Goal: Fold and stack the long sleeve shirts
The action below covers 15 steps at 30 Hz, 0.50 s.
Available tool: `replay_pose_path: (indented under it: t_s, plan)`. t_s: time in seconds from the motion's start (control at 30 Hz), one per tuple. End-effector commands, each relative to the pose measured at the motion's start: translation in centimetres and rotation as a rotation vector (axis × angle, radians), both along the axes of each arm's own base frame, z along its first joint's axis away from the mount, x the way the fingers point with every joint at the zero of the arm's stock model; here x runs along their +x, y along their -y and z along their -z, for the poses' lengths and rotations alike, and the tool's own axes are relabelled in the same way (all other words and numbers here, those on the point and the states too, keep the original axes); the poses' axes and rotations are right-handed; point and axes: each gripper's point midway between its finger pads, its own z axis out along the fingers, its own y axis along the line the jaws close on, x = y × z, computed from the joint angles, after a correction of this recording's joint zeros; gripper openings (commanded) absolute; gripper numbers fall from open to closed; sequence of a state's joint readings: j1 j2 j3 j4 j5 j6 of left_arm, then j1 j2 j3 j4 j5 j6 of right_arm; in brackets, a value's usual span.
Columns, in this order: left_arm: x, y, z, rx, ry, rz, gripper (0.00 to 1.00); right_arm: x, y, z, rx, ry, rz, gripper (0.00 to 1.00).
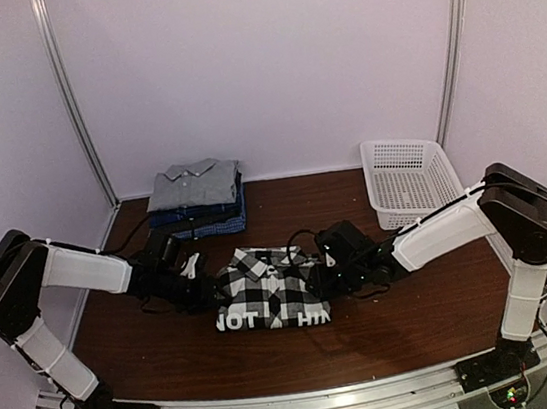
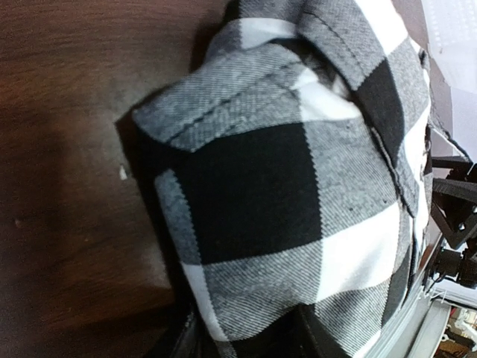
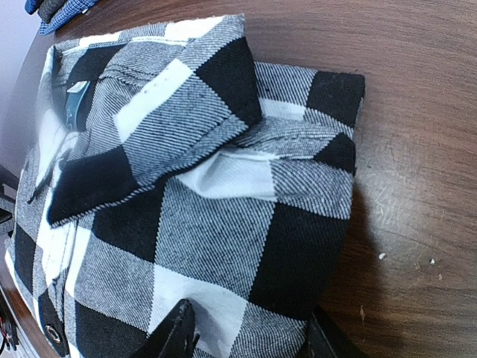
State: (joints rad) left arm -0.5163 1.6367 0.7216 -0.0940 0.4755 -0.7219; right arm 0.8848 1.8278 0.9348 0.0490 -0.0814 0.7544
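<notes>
Folding looks finished on the checked shirt (image 1: 269, 288), which lies as a squat bundle mid-table between the arms. It is soft and light, thick where layers double, and likely to sag and spill open if lifted by one side, so both side edges together are the place to hold. The left gripper (image 2: 250, 341) straddles its left edge and the right gripper (image 3: 246, 335) its right edge, cloth between the part-open jaws. Whether they pinch yet I cannot tell. The stack (image 1: 196, 207), grey shirt (image 1: 193, 183) on top, sits back left, with nothing between. The basket (image 1: 414, 181) stands back right, well apart.
</notes>
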Motion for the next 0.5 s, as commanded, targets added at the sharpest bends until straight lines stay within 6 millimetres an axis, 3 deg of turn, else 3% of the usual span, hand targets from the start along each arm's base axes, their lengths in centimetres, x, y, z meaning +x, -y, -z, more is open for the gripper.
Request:
replay_pose_path:
  t_s: [0.0, 0.13, 0.27, 0.47]
  plan:
    - [0.9, 1.5, -0.4, -0.037, 0.028, -0.01, 0.4, 0.1, -0.7, 0.6, -0.008, -0.016, -0.023, 0.46]
    - [1.4, 2.7, -1.4, -0.052, 0.043, -0.008, 0.24, 0.2, -1.4, 0.6, 0.0, -0.023, -0.037, 0.36]
    - [1.6, 3.9, -3.4, -0.037, 0.069, 0.02, 0.01, 0.3, -1.6, -0.7, 0.0, -0.007, -0.057, 0.2]
    - [-1.1, 4.8, -5.2, 0.009, 0.064, 0.075, 0.0, -1.0, 0.5, -2.6, -0.039, 0.007, -0.063, 0.02]
